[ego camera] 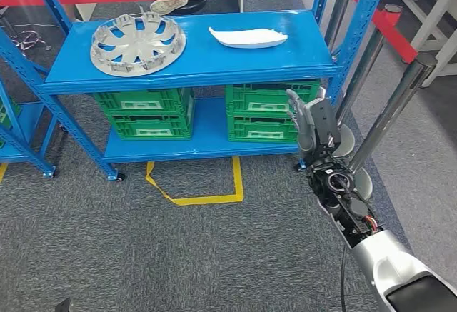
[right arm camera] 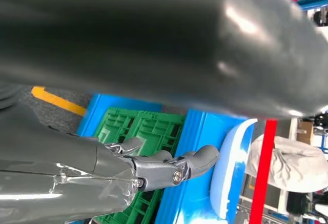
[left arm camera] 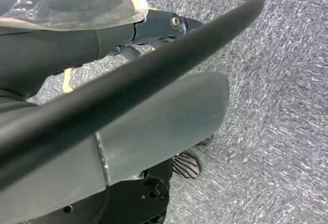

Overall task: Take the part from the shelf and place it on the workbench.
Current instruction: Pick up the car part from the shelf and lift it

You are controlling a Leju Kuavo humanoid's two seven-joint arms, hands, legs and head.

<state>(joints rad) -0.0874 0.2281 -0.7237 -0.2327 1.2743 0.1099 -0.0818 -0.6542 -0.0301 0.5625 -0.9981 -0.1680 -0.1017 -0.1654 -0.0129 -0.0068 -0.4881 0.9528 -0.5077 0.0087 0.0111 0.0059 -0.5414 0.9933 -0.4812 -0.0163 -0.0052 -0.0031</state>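
blue shelf (ego camera: 205, 62) on grey carpet, silver hubcap (ego camera: 138, 43) on its top level left, white part (ego camera: 248, 37) to the right, green crates (ego camera: 144, 112) underneath, right hand (ego camera: 308, 121) raised near the shelf's right post, fingers apart, holding nothing, yellow floor tape (ego camera: 207, 187)

Four green crates (ego camera: 143, 113), one hubcap (ego camera: 138, 43), one white part (ego camera: 248, 37)

No text is legible; the green crates (ego camera: 146, 112) carry pale labels, perhaps printed, too small to read.
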